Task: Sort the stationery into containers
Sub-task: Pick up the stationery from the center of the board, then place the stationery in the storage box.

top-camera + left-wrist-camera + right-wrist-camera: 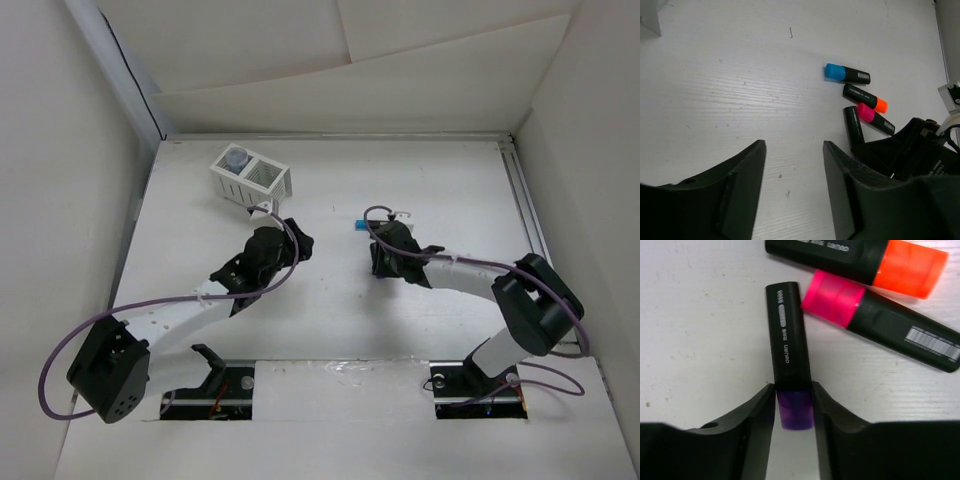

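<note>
**Ana:** What do we see on the far left?

**Ben:** We see the white box [262, 186], at the back of the table [715, 75]. One grey-blue roll [236, 157] sits in its left square. We see nothing in the right square.

**Ana:** And the left claw [794, 150]?

**Ben:** It is partly open and holds nothing. Under it we see only table. The markers are off to its right.

**Ana:** Which markers?

**Ben:** Going from back to front, we see the blue marker [846, 73], the orange marker [865, 98], the pink marker [880, 325] and the purple marker [787, 340]. They lie in a little bunch. The pink one is just beside the purple one.

**Ana:** Which arm is nearer to them?

**Ben:** The right one. Our right claw [794, 390] is on the purple marker. Its two fingers squeeze the purple cap, one on each side.

**Ana:** Which way does that marker lie?

**Ben:** Its long black body points straight out from the claw, the same way the fingers point. Only the cap end is in the grip, so we think the far end may dip when we lift.

**Ana:** Where must we take it?

**Ben:** The box is well off to the left and further back, past the left arm. We think we should lift up first, then go across, and not bump that arm.
</note>
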You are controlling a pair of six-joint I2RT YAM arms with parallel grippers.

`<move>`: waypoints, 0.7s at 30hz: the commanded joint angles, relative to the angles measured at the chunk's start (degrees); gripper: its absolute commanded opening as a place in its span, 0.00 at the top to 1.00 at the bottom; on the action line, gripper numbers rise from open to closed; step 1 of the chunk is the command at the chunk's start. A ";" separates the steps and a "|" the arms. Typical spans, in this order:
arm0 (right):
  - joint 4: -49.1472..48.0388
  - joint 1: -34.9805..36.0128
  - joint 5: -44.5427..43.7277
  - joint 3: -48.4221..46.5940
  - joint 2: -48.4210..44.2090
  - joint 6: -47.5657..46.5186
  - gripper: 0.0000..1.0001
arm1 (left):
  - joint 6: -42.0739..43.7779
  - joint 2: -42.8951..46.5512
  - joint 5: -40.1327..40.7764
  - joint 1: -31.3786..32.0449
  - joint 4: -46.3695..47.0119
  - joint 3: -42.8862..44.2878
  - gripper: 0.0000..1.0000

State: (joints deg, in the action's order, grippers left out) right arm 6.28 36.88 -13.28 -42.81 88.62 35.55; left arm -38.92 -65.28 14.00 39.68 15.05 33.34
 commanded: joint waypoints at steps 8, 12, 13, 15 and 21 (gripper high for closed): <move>-0.31 3.19 -3.24 -1.75 1.30 0.92 0.83 | -0.99 -0.20 -6.44 0.05 -0.11 2.96 0.44; 0.22 5.65 -2.11 -0.52 -5.55 -0.74 0.84 | -0.99 0.85 -8.54 0.05 -0.11 3.48 0.44; 0.22 5.66 -1.41 -0.52 -8.78 -1.62 0.84 | -1.51 0.85 -8.55 0.05 -0.11 3.48 0.45; 0.22 6.36 1.83 -0.52 -11.70 -2.67 0.84 | -2.04 0.85 -10.57 0.05 -0.11 4.01 0.46; 0.22 7.41 8.35 -4.82 -15.23 -6.19 0.84 | -3.18 0.85 -15.13 0.05 1.74 5.24 0.46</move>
State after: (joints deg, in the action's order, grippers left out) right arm 7.53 43.62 -9.13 -44.62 73.60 32.16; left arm -40.99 -65.69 2.50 39.68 14.11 35.59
